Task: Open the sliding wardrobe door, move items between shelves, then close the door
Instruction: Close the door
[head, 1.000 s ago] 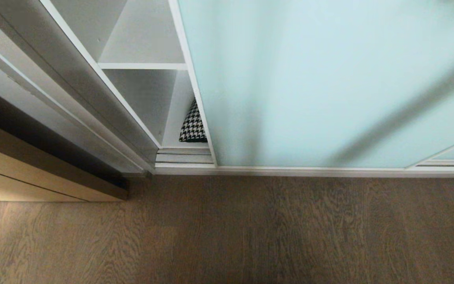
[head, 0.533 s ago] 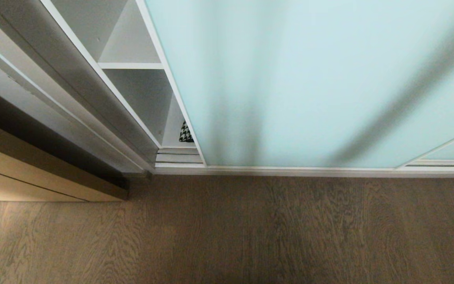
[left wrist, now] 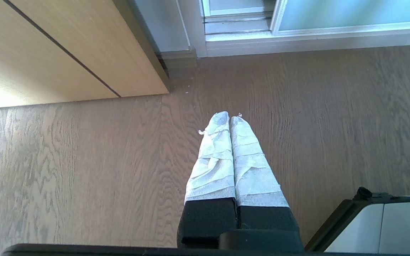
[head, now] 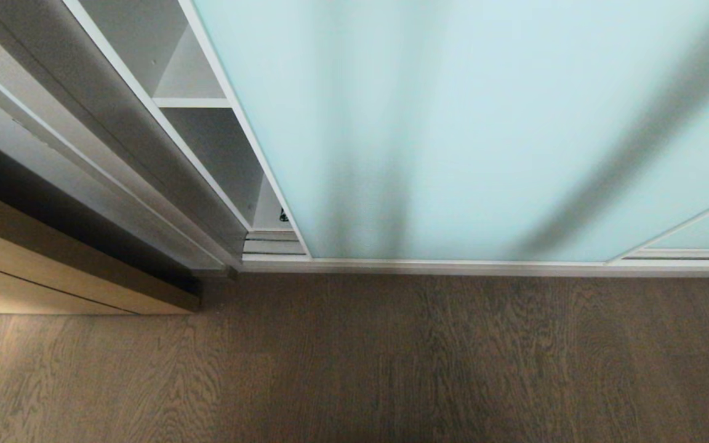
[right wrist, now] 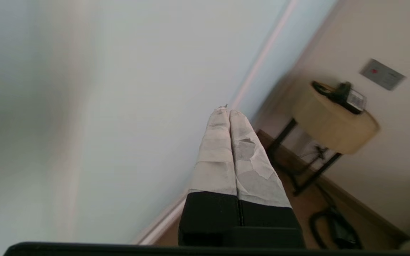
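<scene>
sliding wardrobe door (head: pixel 484 129) covers nearly all of the compartment; cushion (head: pixel 283 215) a sliver at its edge on the bottom shelf (head: pixel 268 212); left gripper (left wrist: pixel 230 117) closed, empty, above floor (left wrist: pixel 84 160); right gripper (right wrist: pixel 228 112) closed, empty, beside door.

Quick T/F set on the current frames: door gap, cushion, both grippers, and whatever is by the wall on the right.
1. The sliding wardrobe door is fully shut against the wardrobe's left side. False: a narrow gap remains, with a white shelf showing through it.
2. Only a sliver of the houndstooth cushion shows at the door's edge. True.
3. The left gripper is shut, holds nothing, and points level above the wood floor. True.
4. The right gripper is clamped on the door's frame. False: its fingers are pressed together, empty, close to the glass.
5. A round table stands by the wall beyond the door. True.
</scene>
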Motion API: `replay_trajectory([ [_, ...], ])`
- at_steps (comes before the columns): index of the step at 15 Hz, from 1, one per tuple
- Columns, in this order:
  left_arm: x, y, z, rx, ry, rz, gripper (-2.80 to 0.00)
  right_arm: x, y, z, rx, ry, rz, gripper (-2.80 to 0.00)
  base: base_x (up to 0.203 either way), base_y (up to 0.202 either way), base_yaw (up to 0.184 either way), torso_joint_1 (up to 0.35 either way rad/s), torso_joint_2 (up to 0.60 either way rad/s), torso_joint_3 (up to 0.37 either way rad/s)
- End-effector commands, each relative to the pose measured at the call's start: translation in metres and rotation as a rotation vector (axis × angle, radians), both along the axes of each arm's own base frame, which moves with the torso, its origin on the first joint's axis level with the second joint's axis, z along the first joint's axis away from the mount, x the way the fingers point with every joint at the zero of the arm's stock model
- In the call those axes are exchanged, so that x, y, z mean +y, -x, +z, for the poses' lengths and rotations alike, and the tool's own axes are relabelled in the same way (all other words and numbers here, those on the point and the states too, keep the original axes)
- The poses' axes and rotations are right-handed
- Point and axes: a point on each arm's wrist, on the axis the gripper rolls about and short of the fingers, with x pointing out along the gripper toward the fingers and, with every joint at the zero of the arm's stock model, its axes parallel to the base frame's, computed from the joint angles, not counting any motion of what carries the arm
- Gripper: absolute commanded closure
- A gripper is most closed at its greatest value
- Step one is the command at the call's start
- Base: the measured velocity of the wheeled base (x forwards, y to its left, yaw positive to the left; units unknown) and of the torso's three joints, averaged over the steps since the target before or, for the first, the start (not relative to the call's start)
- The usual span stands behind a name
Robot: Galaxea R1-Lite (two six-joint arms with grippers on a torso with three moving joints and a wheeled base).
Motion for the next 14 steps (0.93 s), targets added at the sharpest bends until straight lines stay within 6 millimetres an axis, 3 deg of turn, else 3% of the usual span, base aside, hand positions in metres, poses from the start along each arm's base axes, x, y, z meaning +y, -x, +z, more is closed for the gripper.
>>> replay_trajectory([
  [1, 0.000, 0.000, 0.000, 0.003, -0.001, 0.000, 0.00, -0.067, -0.032, -0.037, 0.077, -0.112, -0.009, 0.00, 0.000, 0.000, 0.000, 0.000, 0.00, 0.000],
  [4, 0.000, 0.000, 0.000, 0.003, -0.001, 0.000, 0.00, -0.104, -0.054, -0.048, 0.099, -0.180, 0.153, 0.00, 0.000, 0.000, 0.000, 0.000, 0.00, 0.000],
  [7, 0.000, 0.000, 0.000, 0.003, -0.001, 0.000, 0.00, -0.119, -0.059, -0.042, 0.074, -0.294, 0.397, 0.00, 0.000, 0.000, 0.000, 0.000, 0.00, 0.000],
  [9, 0.000, 0.000, 0.000, 0.003, -0.001, 0.000, 0.00, -0.132, -0.059, -0.053, 0.078, -0.376, 0.579, 0.00, 0.000, 0.000, 0.000, 0.000, 0.00, 0.000],
  [14, 0.000, 0.000, 0.000, 0.003, -0.001, 0.000, 0.00, -0.146, -0.065, -0.071, 0.059, -0.482, 0.726, 0.00, 0.000, 0.000, 0.000, 0.000, 0.00, 0.000],
])
